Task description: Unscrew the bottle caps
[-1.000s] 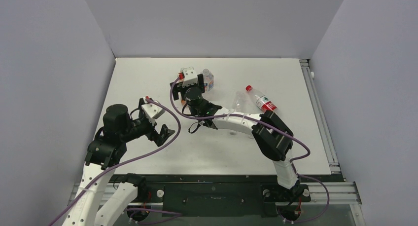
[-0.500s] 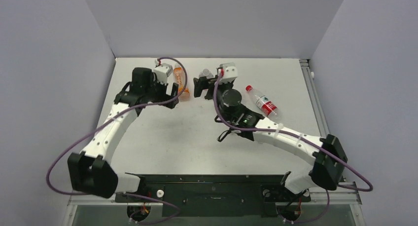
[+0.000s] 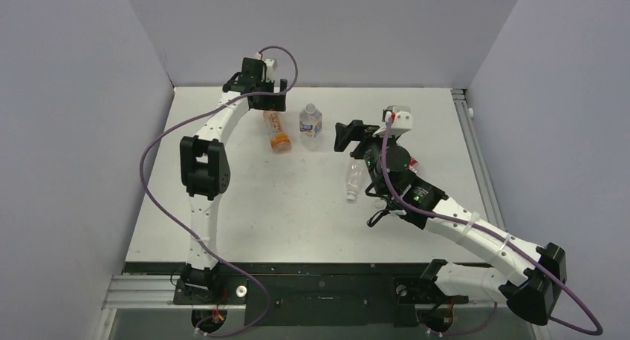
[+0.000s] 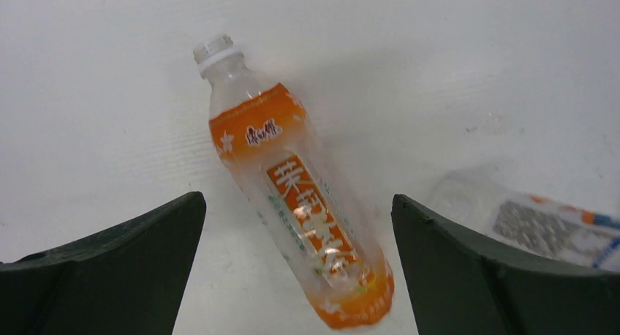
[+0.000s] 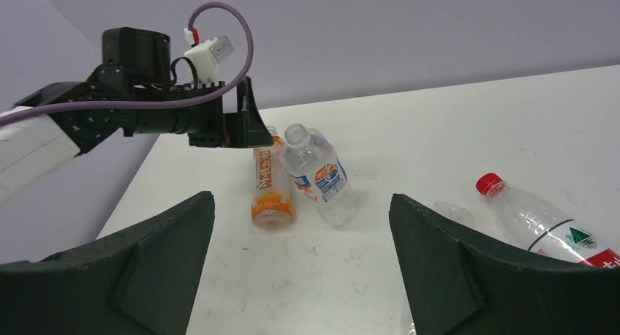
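The left hand point(image 3: 267, 102) hangs spread wide over the orange bottle point(image 4: 300, 203) lying on the bench point(image 3: 245, 206), probably lining up to pin the body so its whitish cap point(image 4: 214, 50) can be turned. The right hand point(image 3: 345, 137), also spread and empty, faces the bottles. The red cap point(image 5: 490, 183) sits on its own bottle off to that hand's right.

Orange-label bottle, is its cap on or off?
On. The left wrist view shows a whitish cap seated on the neck of the orange-label bottle, which lies on its side.
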Motion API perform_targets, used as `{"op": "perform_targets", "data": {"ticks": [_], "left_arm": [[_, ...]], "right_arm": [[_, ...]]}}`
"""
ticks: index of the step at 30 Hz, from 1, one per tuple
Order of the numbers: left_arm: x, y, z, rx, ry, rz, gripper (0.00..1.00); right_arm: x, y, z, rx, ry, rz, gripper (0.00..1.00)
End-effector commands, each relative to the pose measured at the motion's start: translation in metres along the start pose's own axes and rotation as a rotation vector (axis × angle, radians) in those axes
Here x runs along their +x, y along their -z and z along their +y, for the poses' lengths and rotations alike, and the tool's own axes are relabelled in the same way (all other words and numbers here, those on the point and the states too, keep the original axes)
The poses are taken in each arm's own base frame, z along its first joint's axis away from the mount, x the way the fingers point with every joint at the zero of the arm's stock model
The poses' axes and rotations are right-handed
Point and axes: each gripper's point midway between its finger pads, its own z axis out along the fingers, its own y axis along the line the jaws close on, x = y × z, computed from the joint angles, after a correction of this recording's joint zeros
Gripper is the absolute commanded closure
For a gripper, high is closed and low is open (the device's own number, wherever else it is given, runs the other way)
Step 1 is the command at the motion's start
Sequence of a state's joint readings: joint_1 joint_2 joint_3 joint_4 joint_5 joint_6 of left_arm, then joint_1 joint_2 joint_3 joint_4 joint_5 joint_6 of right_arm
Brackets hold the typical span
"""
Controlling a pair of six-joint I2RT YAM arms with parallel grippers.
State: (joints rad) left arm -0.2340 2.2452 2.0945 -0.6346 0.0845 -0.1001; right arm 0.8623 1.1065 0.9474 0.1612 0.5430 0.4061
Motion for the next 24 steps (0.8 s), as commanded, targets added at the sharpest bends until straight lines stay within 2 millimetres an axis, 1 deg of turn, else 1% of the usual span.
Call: {"op": "perform_targets", "data": {"ticks": [1,2,3,5,7,8,9,10,12,13,14,15,16,17,18,19,20,21,22,23,24], "left_arm": [[-0.011,-0.023,0.009,-0.07,0.048,-0.011,0.03],[-0.009,-0.027,0.009,-0.072,0.05,-0.005,0.03],[-0.001,-0.036,0.011,-0.075,0.052,0.017,0.03],[0.013,-0.043,0.017,-0.102,0.063,0.055,0.03],[0.031,-0.049,0.025,-0.123,0.088,0.102,0.03],[0.044,-0.052,0.026,-0.124,0.104,0.137,0.03],[0.05,-0.054,0.026,-0.12,0.112,0.152,0.03],[0.061,-0.055,0.024,-0.105,0.118,0.182,0.04],[0.075,-0.058,0.02,-0.08,0.126,0.214,0.03],[0.078,-0.06,0.019,-0.073,0.124,0.216,0.02],[0.084,-0.06,0.018,-0.065,0.126,0.229,0.06],[0.085,-0.061,0.018,-0.058,0.128,0.226,0.11],[0.09,-0.06,0.02,-0.049,0.135,0.236,0.2],[0.088,-0.06,0.021,-0.043,0.137,0.221,0.25],[0.091,-0.055,0.024,-0.037,0.148,0.222,0.34],[0.1,-0.056,0.028,-0.034,0.155,0.223,0.38],[0.087,-0.043,0.029,-0.02,0.163,0.185,0.46],[0.098,-0.043,0.032,-0.014,0.167,0.188,0.51],[0.084,-0.028,0.033,0.005,0.17,0.146,0.54],[0.093,-0.024,0.034,0.024,0.171,0.154,0.59],[0.081,-0.008,0.032,0.039,0.165,0.117,0.6]], "right_arm": [[-0.014,0.006,-0.008,0.021,-0.027,-0.023,0.16],[-0.015,0.005,-0.009,0.024,-0.028,-0.025,0.16],[-0.015,0.005,-0.009,0.024,-0.025,-0.022,0.16],[-0.017,0.004,-0.009,0.025,-0.023,-0.021,0.16],[-0.017,0.001,-0.009,0.025,-0.017,-0.017,0.16],[-0.017,0.0,-0.008,0.026,-0.014,-0.015,0.16],[-0.018,-0.002,-0.008,0.024,-0.014,-0.015,0.16],[-0.016,-0.004,-0.008,0.023,-0.012,-0.011,0.16],[-0.016,-0.006,-0.006,0.016,-0.014,-0.01,0.16],[-0.017,-0.006,-0.005,0.013,-0.018,-0.012,0.16],[-0.017,-0.007,-0.005,0.01,-0.019,-0.011,0.16],[-0.018,-0.007,-0.004,0.006,-0.021,-0.011,0.16],[-0.017,-0.009,-0.003,0.0,-0.021,-0.006,0.16],[-0.02,-0.01,-0.003,-0.001,-0.022,-0.007,0.16],[-0.015,-0.011,-0.002,-0.009,-0.012,0.016,0.16],[-0.021,-0.013,0.001,-0.015,-0.015,0.011,0.16],[-0.018,-0.014,0.003,-0.024,-0.005,0.026,0.16],[-0.023,-0.016,0.006,-0.032,-0.003,0.022,0.16],[-0.021,-0.018,0.008,-0.038,0.002,0.033,0.16],[-0.023,-0.02,0.011,-0.046,0.003,0.033,0.16],[-0.023,-0.021,0.012,-0.049,0.001,0.033,0.16]]}}
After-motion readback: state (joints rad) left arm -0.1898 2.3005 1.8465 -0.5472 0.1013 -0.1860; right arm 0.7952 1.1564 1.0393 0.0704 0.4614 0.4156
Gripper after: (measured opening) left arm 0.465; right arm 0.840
